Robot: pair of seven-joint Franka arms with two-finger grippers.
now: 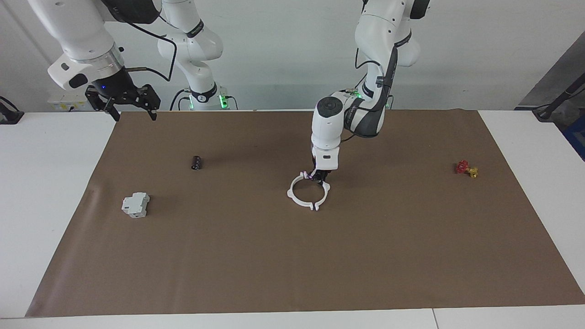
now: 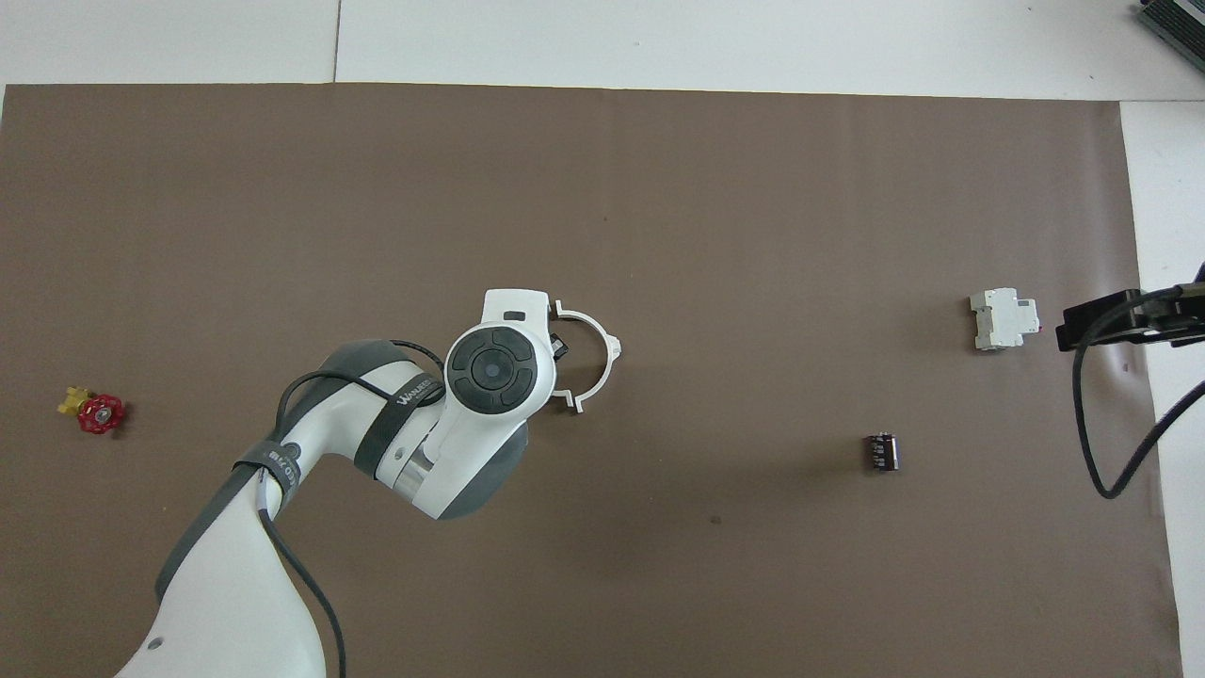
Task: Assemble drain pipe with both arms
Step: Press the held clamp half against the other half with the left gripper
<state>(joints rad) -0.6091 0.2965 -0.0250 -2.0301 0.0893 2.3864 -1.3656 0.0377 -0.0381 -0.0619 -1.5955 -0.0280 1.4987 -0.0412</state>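
Though mostly hidden, left arm [image 2: 405,433] lettering

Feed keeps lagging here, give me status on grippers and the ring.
Left gripper down at the drain pipe ring's robot-side rim. Right gripper waits open, raised over the mat's edge. Ring flat on brown mat, halves together. Nothing in the way.

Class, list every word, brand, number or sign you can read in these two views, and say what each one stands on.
Dark strap on the left arm, overhead view: white lettering, too blurred to read with certainty.
Small black cylinder: pale marks, too small to read.
Grey-white boxy block: no readable text.
Drain pipe: none.
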